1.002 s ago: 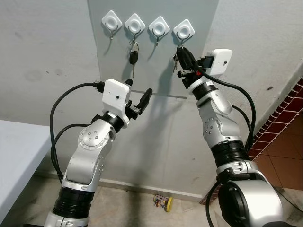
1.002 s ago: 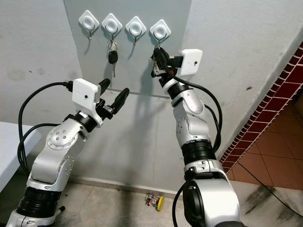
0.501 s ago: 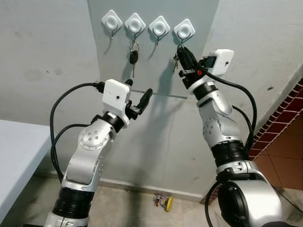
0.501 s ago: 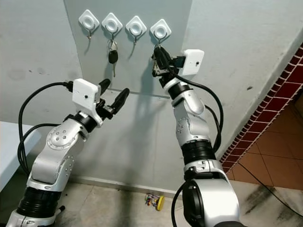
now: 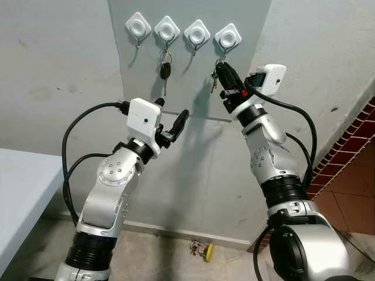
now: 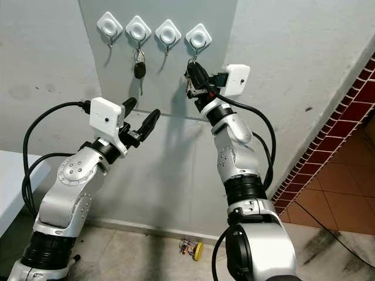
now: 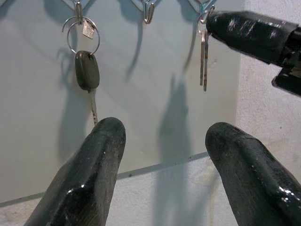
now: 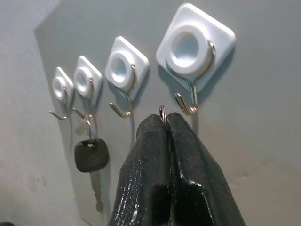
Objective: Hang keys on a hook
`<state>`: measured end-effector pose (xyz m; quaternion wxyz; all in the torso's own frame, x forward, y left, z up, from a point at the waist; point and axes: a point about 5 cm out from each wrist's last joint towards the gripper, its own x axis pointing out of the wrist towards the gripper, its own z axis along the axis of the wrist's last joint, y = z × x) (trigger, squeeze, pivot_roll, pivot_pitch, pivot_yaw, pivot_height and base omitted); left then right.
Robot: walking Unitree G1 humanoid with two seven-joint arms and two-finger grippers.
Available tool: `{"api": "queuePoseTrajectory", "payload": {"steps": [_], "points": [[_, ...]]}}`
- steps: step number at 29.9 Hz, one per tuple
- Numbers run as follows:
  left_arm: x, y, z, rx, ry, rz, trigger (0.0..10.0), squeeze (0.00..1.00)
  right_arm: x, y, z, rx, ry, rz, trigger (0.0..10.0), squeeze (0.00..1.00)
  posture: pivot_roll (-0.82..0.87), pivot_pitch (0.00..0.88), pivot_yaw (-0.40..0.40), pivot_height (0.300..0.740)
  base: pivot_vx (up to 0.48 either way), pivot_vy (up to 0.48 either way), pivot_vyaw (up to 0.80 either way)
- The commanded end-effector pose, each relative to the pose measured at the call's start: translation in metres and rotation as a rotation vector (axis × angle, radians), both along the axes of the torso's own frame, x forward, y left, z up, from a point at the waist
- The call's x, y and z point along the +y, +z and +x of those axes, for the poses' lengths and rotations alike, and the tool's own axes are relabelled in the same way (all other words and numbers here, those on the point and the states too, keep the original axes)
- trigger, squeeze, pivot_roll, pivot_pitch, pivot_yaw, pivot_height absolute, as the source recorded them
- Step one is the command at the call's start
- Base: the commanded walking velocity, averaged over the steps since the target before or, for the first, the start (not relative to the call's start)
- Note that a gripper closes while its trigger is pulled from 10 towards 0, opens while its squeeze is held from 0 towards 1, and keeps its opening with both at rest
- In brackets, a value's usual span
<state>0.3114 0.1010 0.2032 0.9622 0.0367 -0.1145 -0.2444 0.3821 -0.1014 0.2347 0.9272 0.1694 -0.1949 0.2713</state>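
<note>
Keys [image 7: 203, 56], slim silver blades, dangle from a ring in right gripper [image 8: 165, 121].

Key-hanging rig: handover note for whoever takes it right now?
Right gripper: shut on the key ring, held just below the rightmost hook; the keys dangle under its fingers. From the right wrist view the ring looks not yet over the hook tip.
Left gripper: open, idle, raised in front of the wall below the hooks.
Done: a black-headed key already hangs on the second hook from the left.
Left: lift the ring over the rightmost hook, release, withdraw.
</note>
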Motion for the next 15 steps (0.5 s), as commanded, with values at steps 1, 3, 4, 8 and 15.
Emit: {"api": "queuePoseTrajectory", "payload": {"steps": [1,3,4,8,15], "points": [[-0.0013,0.0032,-0.0012,-0.012,-0.005,0.009,10.0,0.0,-0.0042,0.0077,-0.0015,-0.031,0.0,0.029,10.0,0.0,-0.1,0.0,-0.048,0.74,0.0,0.0,0.0],[-0.0008,0.0035,-0.0012,-0.012,-0.005,0.009,10.0,0.0,-0.0045,0.0101,-0.0022,-0.041,0.006,0.048,10.0,0.0,-0.1,0.0,-0.047,0.74,0.0,0.0,0.0],[-0.0007,0.0034,-0.0011,-0.012,-0.004,0.01,10.0,0.0,-0.0046,0.0111,-0.0024,-0.044,0.01,0.056,10.0,0.0,-0.1,0.0,-0.047,0.74,0.0,0.0,0.0],[-0.0005,0.0033,-0.0007,-0.011,-0.003,0.012,10.0,0.0,-0.0052,0.0129,-0.0017,-0.034,0.015,0.087,10.0,0.0,-0.1,0.0,-0.046,0.74,0.0,0.0,0.0],[-0.0001,0.0041,-0.0002,-0.013,-0.001,0.011,10.0,0.0,-0.0074,0.0116,0.0012,0.034,0.024,0.18,10.0,0.0,-0.1,0.0,-0.046,0.74,0.0,0.0,0.0]]}}
